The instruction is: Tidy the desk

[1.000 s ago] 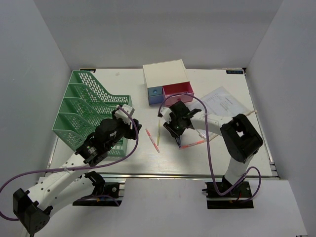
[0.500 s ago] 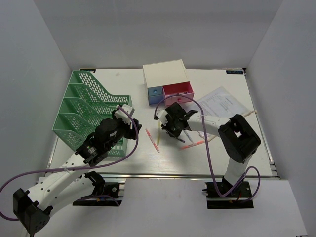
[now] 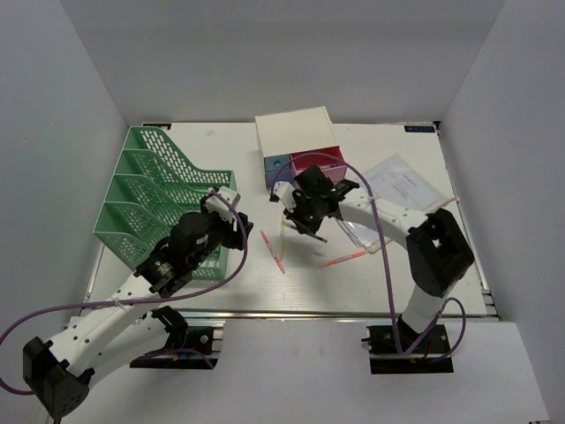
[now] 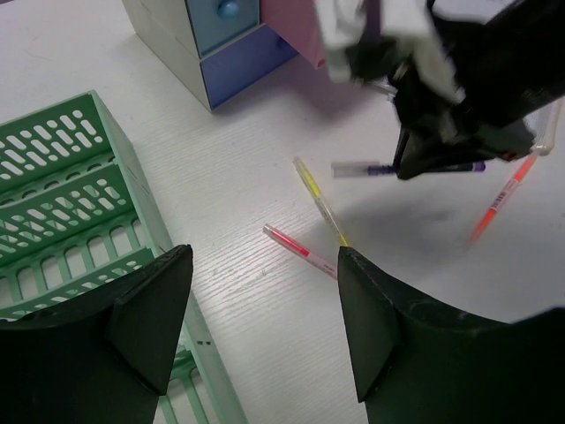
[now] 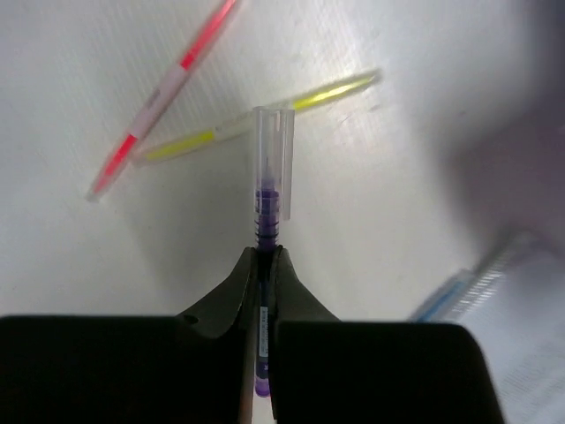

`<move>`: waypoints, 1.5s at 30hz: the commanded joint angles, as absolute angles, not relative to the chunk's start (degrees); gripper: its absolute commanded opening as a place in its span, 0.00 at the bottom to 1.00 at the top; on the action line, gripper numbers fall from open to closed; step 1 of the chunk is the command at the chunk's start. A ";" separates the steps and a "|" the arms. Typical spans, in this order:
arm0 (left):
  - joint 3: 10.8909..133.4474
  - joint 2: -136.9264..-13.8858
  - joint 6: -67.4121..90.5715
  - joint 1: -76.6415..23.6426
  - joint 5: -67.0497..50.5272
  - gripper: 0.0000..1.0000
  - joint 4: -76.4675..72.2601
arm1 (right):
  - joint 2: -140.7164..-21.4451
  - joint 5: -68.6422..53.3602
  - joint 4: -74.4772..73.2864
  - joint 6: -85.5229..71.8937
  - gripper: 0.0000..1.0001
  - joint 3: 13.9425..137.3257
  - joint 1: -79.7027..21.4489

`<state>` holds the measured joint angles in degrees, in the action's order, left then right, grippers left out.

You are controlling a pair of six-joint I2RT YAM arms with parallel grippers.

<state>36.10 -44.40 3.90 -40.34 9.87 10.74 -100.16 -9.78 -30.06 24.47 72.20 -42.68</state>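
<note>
A slim purple pen with a clear cap is clamped in the right gripper above the large off-white desk spread beneath both arms, while the left gripper is held with jaws wide apart beside a green mesh file rack.

We see the desk enclosed by grey walls. A green file rack stands at the left. A white drawer box sits at the back centre, its pink drawer pulled out beside the blue drawer. The left gripper hangs over the rack's near right corner. The right gripper, in front of the drawers, pinches a dark pen. A yellow pen, a pink pen and an orange pen lie on the desk nearby. A printed sheet lies at the right.
</note>
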 commanded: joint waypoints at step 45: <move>36.74 -44.21 3.69 -40.08 11.51 0.77 10.63 | -101.51 -15.73 -12.48 59.50 0.00 87.10 -27.60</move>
<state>36.10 -44.95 3.88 -40.34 11.18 10.74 -100.86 -12.84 -11.25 60.14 85.32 -28.77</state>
